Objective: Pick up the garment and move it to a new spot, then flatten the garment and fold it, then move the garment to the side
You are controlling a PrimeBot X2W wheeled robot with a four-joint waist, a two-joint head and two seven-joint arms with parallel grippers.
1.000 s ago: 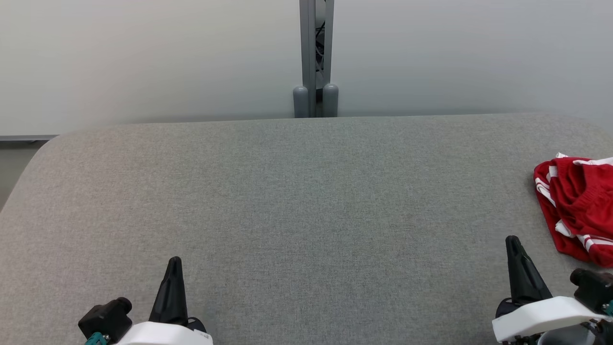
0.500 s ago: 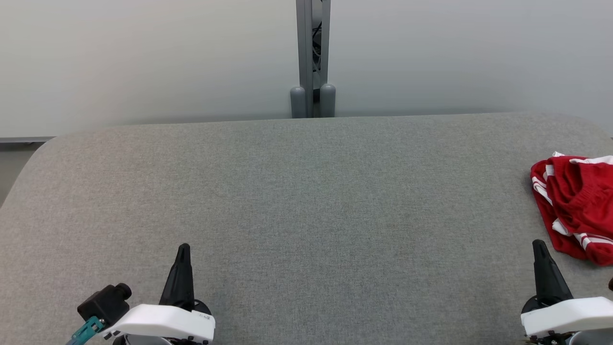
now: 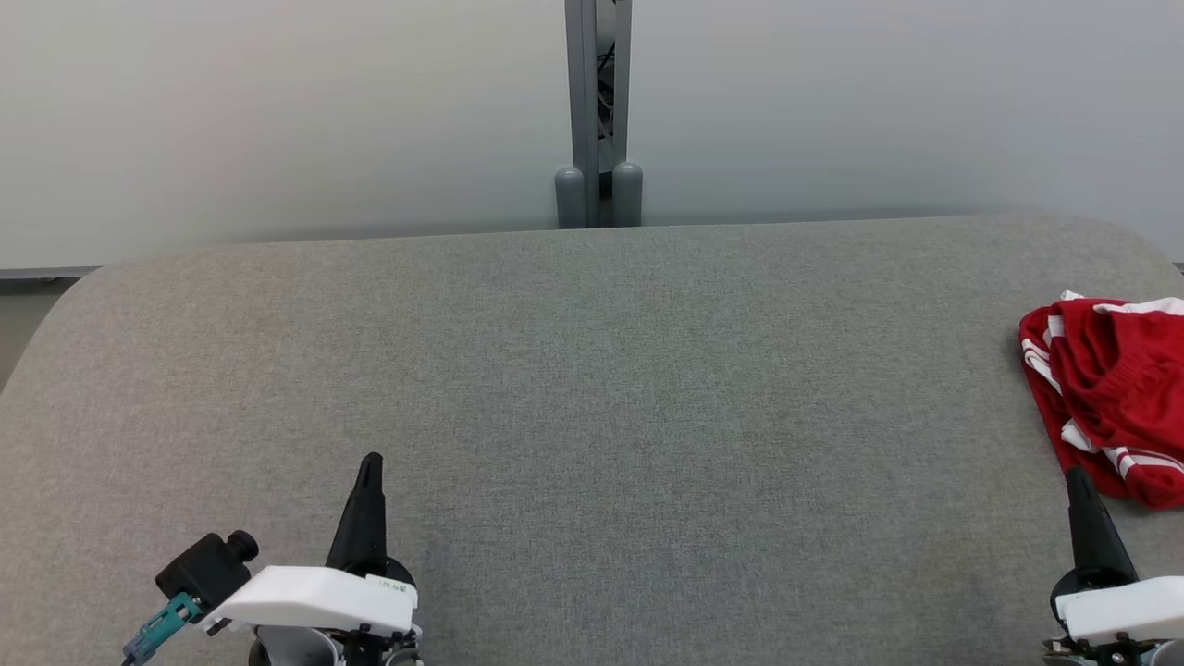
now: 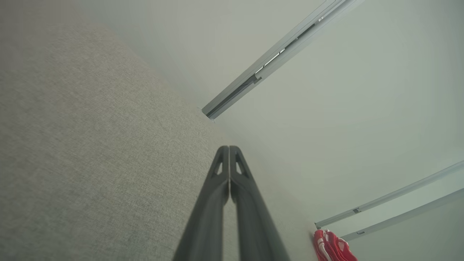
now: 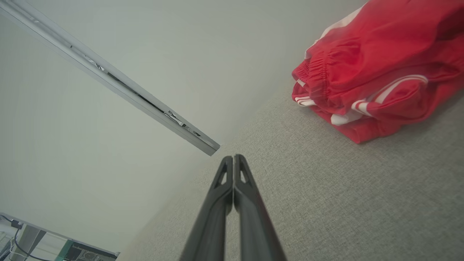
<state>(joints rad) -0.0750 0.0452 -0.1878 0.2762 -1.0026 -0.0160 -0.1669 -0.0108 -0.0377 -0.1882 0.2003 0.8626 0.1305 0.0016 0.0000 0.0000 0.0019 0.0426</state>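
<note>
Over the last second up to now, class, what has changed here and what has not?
The right gripper has swung out to the robot's right, its tip now close to the red garment. The left gripper has eased forward and slightly right. The head camera shifted a little. Nothing was grasped or released: both grippers stay shut and empty; the garment lies crumpled at the right end of the table.

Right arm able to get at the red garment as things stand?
Probably yes. The red garment lies bunched just beyond the right gripper, with bare grey table between them; the jaws are shut and must open.
</note>
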